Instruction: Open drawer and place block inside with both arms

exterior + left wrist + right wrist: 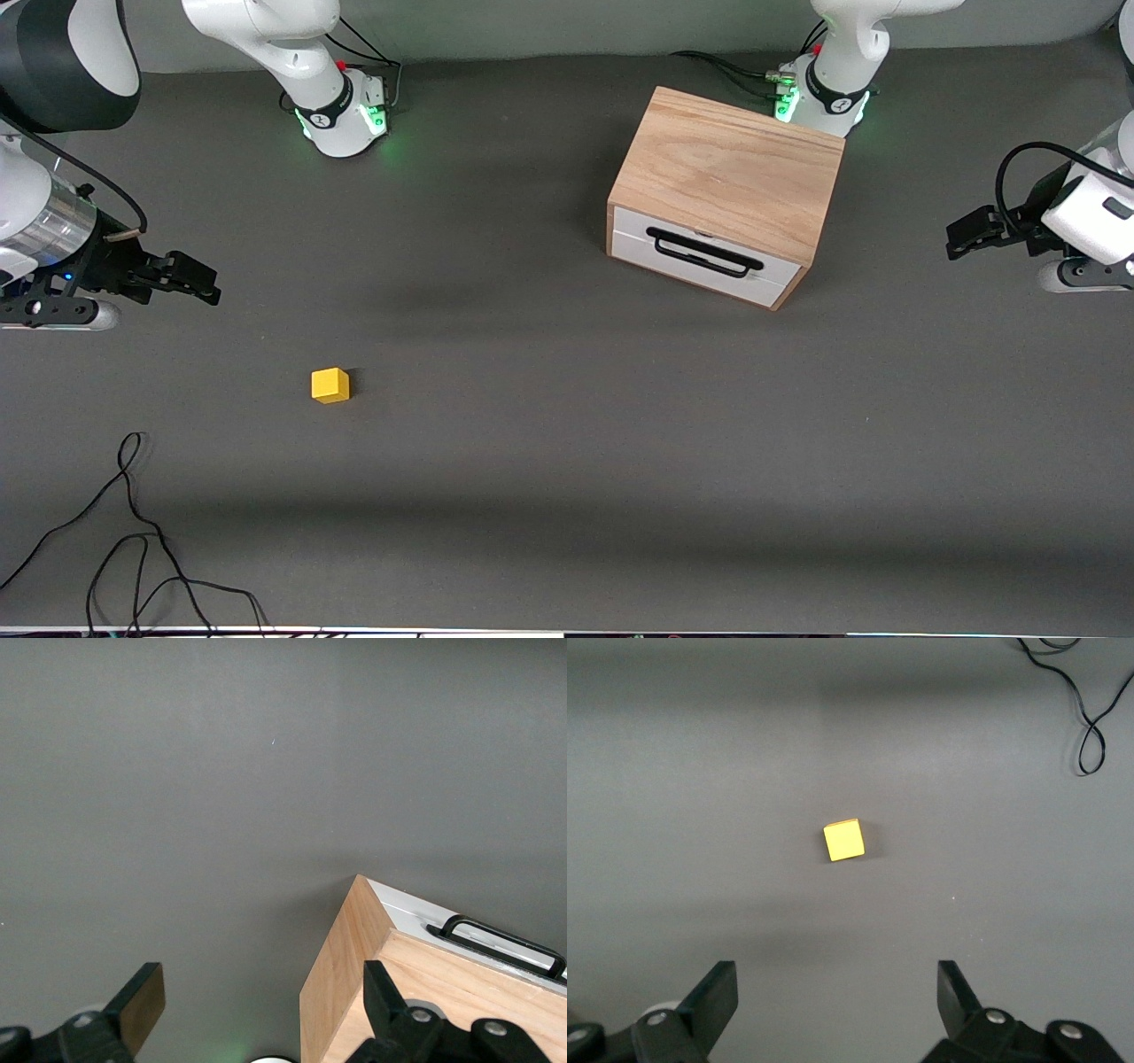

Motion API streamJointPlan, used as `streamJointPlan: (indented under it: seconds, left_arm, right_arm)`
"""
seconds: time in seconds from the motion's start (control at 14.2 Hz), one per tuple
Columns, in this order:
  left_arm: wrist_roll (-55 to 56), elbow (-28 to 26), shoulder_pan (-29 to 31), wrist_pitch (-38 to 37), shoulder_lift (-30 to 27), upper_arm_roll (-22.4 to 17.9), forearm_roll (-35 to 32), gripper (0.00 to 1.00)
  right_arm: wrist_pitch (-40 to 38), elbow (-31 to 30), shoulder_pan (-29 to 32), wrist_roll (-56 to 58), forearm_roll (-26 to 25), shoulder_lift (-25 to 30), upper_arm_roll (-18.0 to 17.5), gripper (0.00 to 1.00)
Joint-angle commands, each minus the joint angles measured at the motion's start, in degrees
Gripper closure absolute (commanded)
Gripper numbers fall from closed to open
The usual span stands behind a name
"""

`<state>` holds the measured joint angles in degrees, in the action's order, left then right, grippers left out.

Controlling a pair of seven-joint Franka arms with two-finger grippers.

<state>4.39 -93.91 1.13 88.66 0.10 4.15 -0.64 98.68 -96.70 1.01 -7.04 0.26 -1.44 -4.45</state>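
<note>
Scanning from the camera's edge outward, we found the block (330, 385) alone on the table (567, 496), at about 8 o'clock from the cabinet (731, 168). The drawer (704, 257) sat shut, so we judged nothing begun. Our right gripper (199, 279) hovered over the mat near the block, its fingers (713, 997) spread and empty; our left gripper (966, 235) hung beside the cabinet, spread too, touching nothing.

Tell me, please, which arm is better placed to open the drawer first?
The left arm. Its open left hand hangs at the cabinet's end, beside the shut drawer. The open right hand waits near the block.
</note>
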Motion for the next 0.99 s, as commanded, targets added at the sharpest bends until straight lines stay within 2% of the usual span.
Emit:
streamJointPlan:
  seconds: [0.0,0.56,0.92]
  left_arm:
    - [-0.79,0.48,-0.52,0.46,0.07,-0.37,-0.15,0.00]
    - [-0.79,0.48,-0.69,0.46,0.42,-0.29,-0.15,0.00]
    - [0.52,0.48,-0.78,0.02,0.33,-0.28,1.07,0.00]
  right_arm:
    - [-0.68,0.46,-0.39,-1.13,-0.34,0.12,-0.30,0.00]
    - [0.37,-0.24,-0.39,-0.95,-0.17,-0.76,-0.12,0.00]
    - [7.04,-0.07,-0.22,-0.78,-0.34,-6.38,0.23,0.00]
